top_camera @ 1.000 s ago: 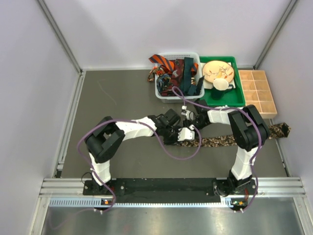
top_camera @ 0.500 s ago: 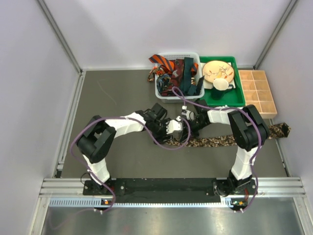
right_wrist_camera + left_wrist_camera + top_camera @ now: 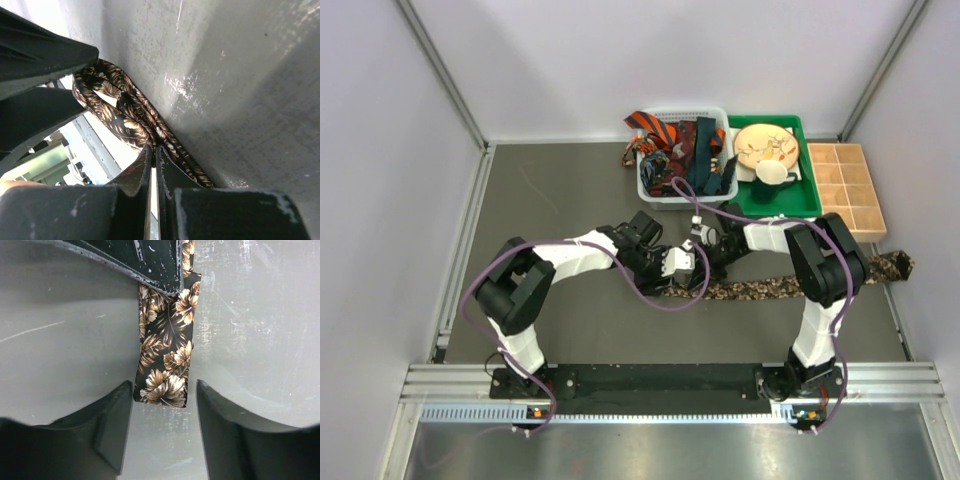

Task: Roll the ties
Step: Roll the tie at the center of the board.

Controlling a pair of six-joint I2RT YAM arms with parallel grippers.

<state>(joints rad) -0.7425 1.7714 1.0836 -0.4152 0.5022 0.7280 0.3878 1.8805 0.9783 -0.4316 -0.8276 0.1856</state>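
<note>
A brown-black leaf-patterned tie (image 3: 770,287) lies flat across the table, running right to its wide end (image 3: 895,266). In the left wrist view its narrow end (image 3: 167,360) points in between the fingers of my open left gripper (image 3: 164,388), and neither finger touches it. My right gripper (image 3: 154,148) is shut on the tie (image 3: 125,115) just behind that end, where the fabric is folded into a loop. The two grippers meet at mid-table, left gripper (image 3: 680,268) beside right gripper (image 3: 705,252). More ties (image 3: 665,135), orange-black striped, dark red and teal, are heaped in the basket.
The white mesh basket (image 3: 658,198) stands at the back centre. Right of it is a green tray (image 3: 800,208) holding a plate and a cup, then a wooden compartment box (image 3: 845,190). Purple cables loop off both arms.
My left gripper has opened wider and shifted a little left and back along the tie's narrow end. The right gripper has stayed shut on the tie in the same place.
</note>
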